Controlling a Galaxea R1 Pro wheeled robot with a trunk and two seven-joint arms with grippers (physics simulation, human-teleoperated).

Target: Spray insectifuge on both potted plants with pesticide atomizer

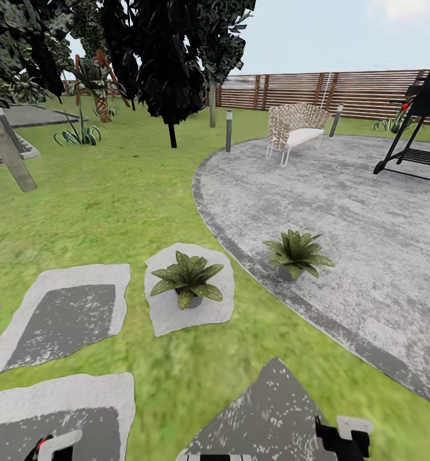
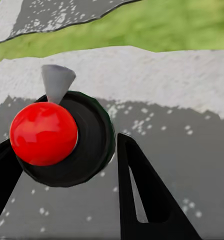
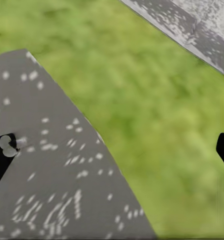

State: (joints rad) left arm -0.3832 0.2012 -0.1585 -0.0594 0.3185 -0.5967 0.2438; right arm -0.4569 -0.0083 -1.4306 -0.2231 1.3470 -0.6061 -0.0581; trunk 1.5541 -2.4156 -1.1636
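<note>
Two potted plants stand ahead of me in the garden: one (image 1: pixel 188 278) on a pale stepping stone (image 1: pixel 167 317) in the lawn, the other (image 1: pixel 297 253) just inside the round patio's edge (image 1: pixel 240 250). The left wrist view looks down on the pesticide atomizer (image 2: pixel 92 135), with its dark round top, a red ball and a grey nozzle. My left gripper (image 2: pixel 67 150) is shut on it, one black finger (image 2: pixel 142 195) on each side, above a grey stepping stone. It peeks in at the lower left edge (image 1: pixel 52 448). My right gripper (image 1: pixel 343 438) is open over grass and stone, holding nothing.
Grey stepping stones (image 1: pixel 64 317) cross the lawn around me. On the patio stand a wicker bench (image 1: pixel 297 131) and a black grill (image 1: pixel 420 128). Lamp posts (image 1: pixel 228 130), dark trees (image 1: pixel 170 64), a leaning wooden post (image 1: pixel 7 153) and the slatted fence (image 1: pixel 343 89) lie farther back.
</note>
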